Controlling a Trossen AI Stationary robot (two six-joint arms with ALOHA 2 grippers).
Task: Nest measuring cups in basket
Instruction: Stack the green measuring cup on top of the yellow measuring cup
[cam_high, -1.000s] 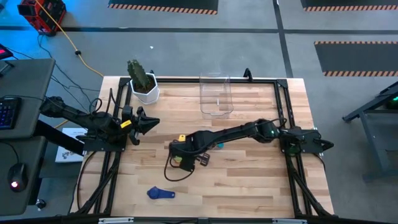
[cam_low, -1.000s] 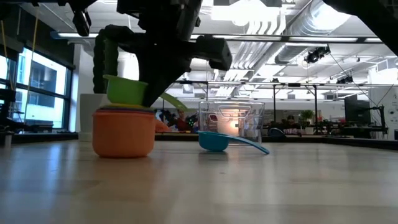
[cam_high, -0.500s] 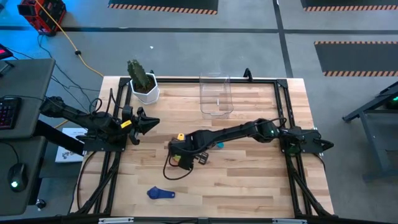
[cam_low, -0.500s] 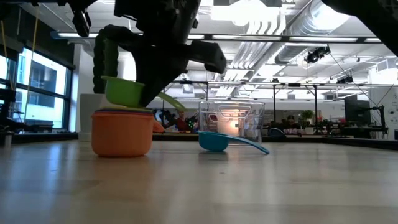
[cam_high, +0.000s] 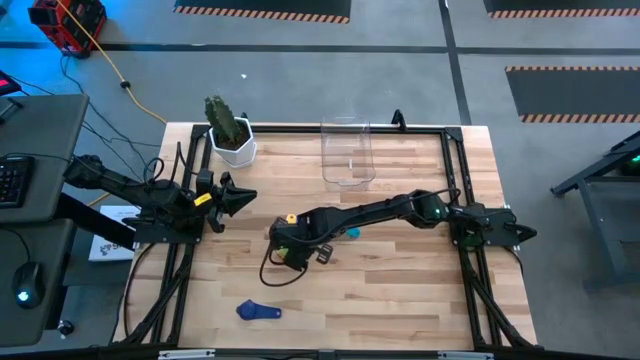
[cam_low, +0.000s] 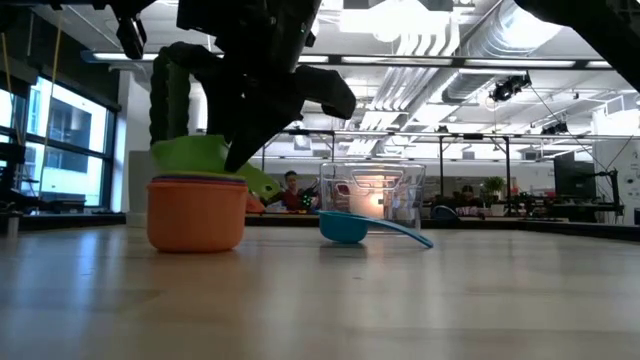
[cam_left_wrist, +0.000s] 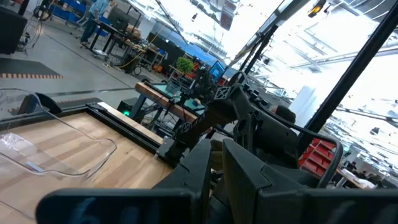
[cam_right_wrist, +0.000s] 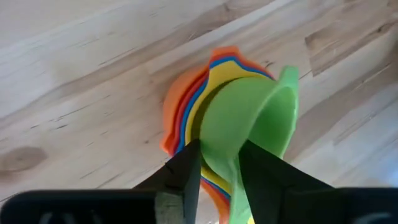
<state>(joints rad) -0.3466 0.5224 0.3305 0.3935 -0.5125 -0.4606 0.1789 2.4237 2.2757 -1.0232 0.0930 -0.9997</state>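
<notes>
A stack of nested measuring cups, orange outermost (cam_low: 197, 213), stands on the table left of centre (cam_high: 283, 256). My right gripper (cam_right_wrist: 219, 177) is over it, opening around the green cup (cam_right_wrist: 249, 121), which sits tilted in the top of the stack (cam_low: 190, 157). A light blue cup (cam_low: 345, 227) lies on the table just right of the stack (cam_high: 350, 233). A dark blue cup (cam_high: 258, 311) lies near the near edge. The clear basket (cam_high: 347, 153) stands at the far edge. My left gripper (cam_high: 240, 197) waits shut at the left side. My right gripper has its two fingers parted around the green cup at the side of the cup nearest the wrist (cam_right_wrist: 217, 158). The fingers come from above, slanting in from the table's right. The cup is tilted, its bowl resting in the top of the stack (cam_low: 200, 172).
A white pot with a green cactus (cam_high: 232, 135) stands at the far left corner. A black frame (cam_high: 455, 180) runs around the tabletop. Open wood lies between the stack and the basket and across the near right part.
My right gripper has moved slightly toward the table's left and begun to open. The green cup has tipped more. The stack has slid a little to the left.
</notes>
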